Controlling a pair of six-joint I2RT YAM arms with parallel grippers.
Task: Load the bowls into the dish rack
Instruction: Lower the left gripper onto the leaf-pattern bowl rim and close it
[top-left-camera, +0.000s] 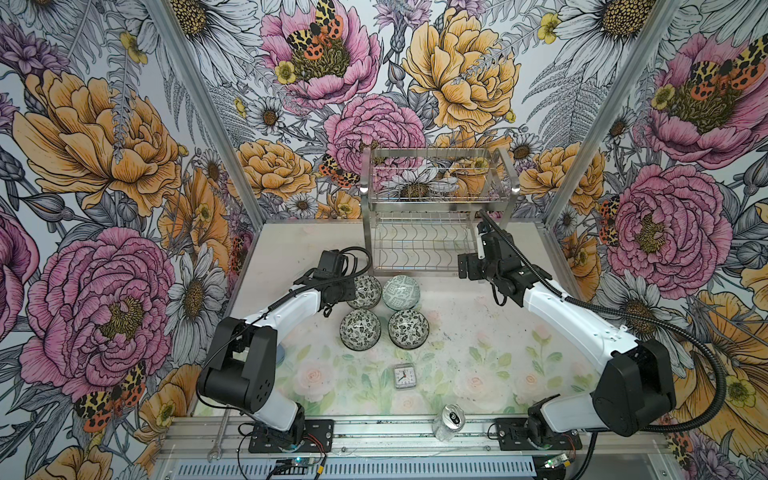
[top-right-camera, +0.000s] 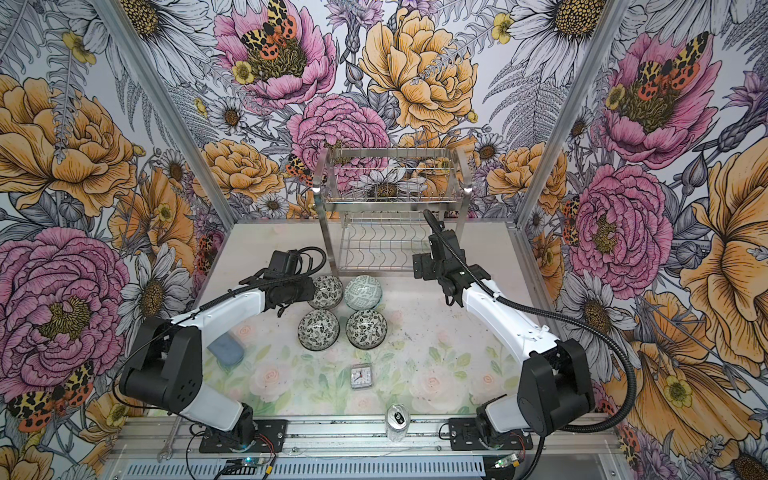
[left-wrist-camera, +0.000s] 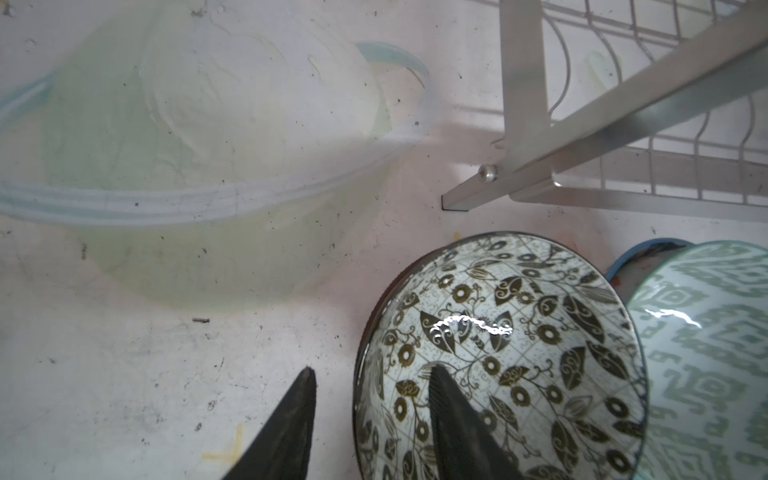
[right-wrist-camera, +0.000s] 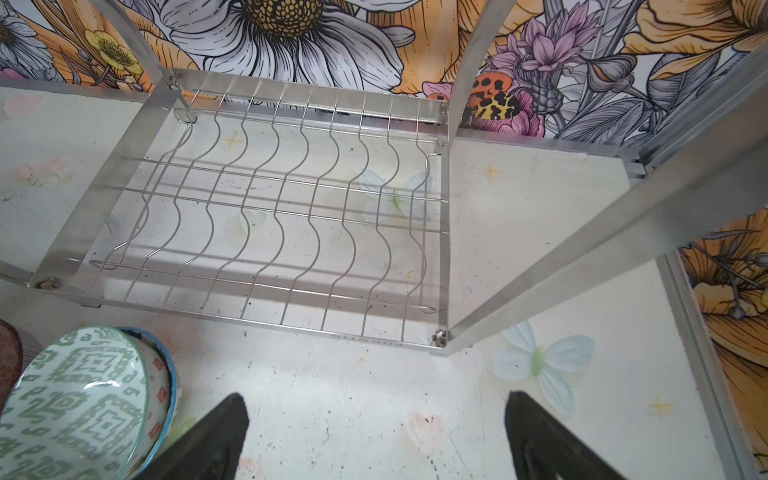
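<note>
The left hand (left-wrist-camera: 372, 370), jaws apart, straddled the rim of the black-and-white floral ceramic bowl (left-wrist-camera: 519, 332); a square pinch seemed best. The right hand (right-wrist-camera: 378, 397) gaped empty.

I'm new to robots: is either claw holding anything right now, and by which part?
Nothing is gripped yet. The left gripper straddles the rim of the black-and-white floral bowl, one finger inside, one outside, not touching. The right gripper hangs open, empty.

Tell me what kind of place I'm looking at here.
Most likely a robot test booth staged as a kitchen counter: two robot arms bolted to a metal rail, floral-print walls in an aluminium frame, and a dish rack with bowls before it.
</note>
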